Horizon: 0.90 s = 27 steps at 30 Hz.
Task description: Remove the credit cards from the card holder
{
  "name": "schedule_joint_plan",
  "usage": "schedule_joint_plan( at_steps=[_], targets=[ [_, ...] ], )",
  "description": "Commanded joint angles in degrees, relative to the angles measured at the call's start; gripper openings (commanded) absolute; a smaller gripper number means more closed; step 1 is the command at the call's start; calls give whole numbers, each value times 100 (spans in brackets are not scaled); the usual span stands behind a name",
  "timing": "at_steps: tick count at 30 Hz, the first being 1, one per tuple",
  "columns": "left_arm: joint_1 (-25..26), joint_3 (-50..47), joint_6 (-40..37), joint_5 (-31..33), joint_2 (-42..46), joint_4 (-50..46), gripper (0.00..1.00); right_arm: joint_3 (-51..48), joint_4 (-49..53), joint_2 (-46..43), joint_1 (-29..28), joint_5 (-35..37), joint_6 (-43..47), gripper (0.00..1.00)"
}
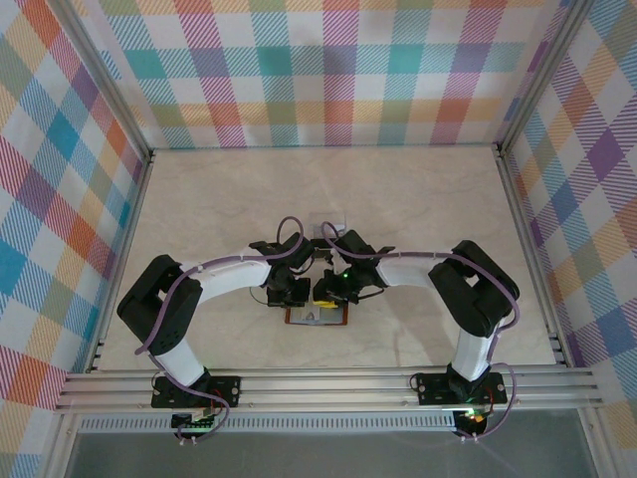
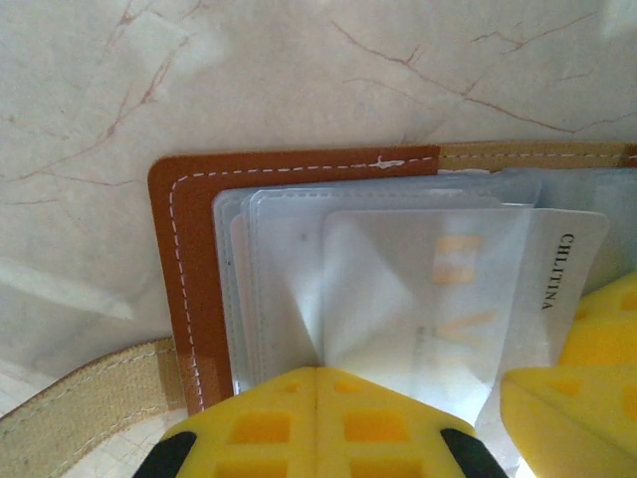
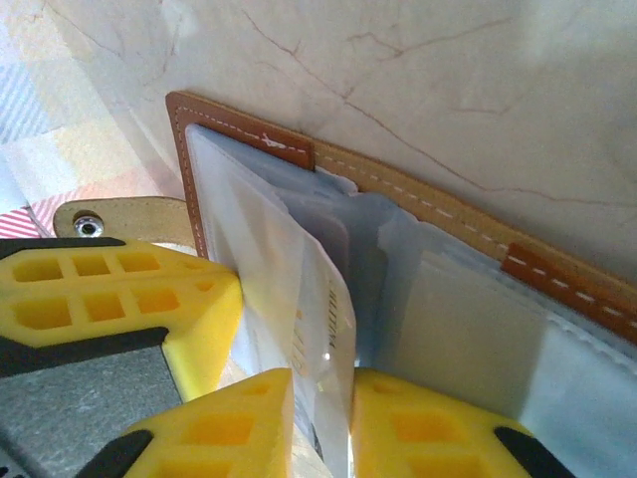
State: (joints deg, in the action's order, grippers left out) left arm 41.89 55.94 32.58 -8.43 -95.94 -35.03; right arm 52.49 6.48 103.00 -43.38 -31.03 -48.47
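1. One brown card holder (image 1: 316, 317) lies open on the marble table (image 1: 428, 199), under both arm tips.
2. Left gripper (image 2: 317, 408): fingers closed together, tips resting on the clear sleeves (image 2: 284, 279). At least three sleeve layers counted.
3. Right gripper (image 3: 320, 398): fingers part open around one pale card (image 3: 317, 324) with a lettered edge, partly out of its sleeve.
4. Further cards: cannot count.
5. One tan strap (image 2: 80, 398) at the holder's side.

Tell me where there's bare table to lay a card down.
Bare table in both far corners against the plaid wall. Crowded at centre: left gripper and right gripper meet over the card holder, the right part open around a credit card.
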Motion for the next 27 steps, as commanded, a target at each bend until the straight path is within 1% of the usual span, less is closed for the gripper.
schedule_joint_plan(
  at_steps=[1, 4, 8, 12, 19, 27],
  targets=[
    [21, -231, 78, 306, -101, -119, 4, -98, -305, -92, 31, -310, -128, 18],
    [25, -241, 87, 322, -75, -119, 3, -125, -314, -79, 43, -260, -126, 14],
    [16, -268, 86, 333, -61, -128, 3, -133, -122, -164, 70, -70, -36, 10],
    [21, -258, 90, 326, -73, -135, 3, -178, 43, -348, 153, -6, 49, 9],
    [21, -193, 55, 364, -17, -227, 3, -151, 806, -694, 302, 323, 472, 7],
    [21, -129, 78, 265, 152, -242, 3, -107, 1294, -1065, 359, 560, 792, 4]
  ],
)
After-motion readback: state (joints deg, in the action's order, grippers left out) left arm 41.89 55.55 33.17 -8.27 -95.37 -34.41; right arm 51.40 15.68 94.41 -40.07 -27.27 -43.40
